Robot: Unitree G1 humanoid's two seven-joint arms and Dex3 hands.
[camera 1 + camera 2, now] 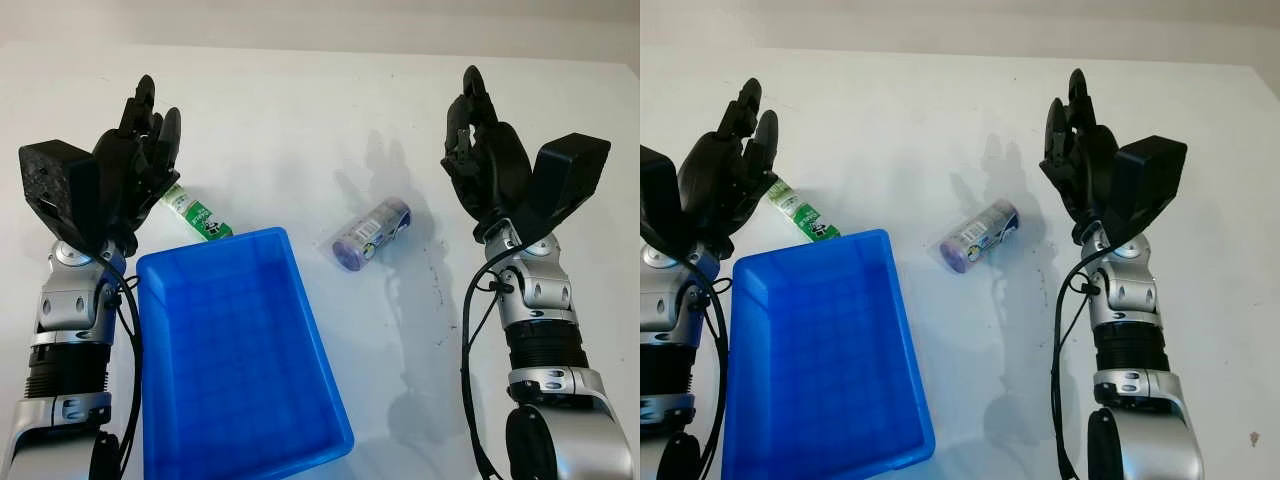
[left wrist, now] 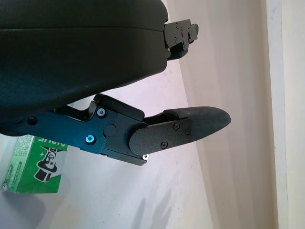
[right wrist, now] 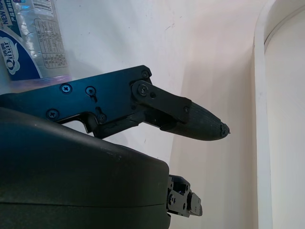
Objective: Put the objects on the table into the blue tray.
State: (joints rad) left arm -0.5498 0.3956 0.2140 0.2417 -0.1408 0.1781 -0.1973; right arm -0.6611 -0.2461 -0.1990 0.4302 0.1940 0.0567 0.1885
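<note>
You can read "NEW" and "Qinai" on the clear wrapped roll's label (image 3: 33, 38); the green box's lettering (image 2: 40, 164) stays only partly legible.

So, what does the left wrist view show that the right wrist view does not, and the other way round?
Left wrist view: the green box lying on the table, near the left robot hand, which is open and holds nothing. Right wrist view: the labelled packet with blue print, near the right robot hand, which is also open. Shared: the white table under each hand.
</note>
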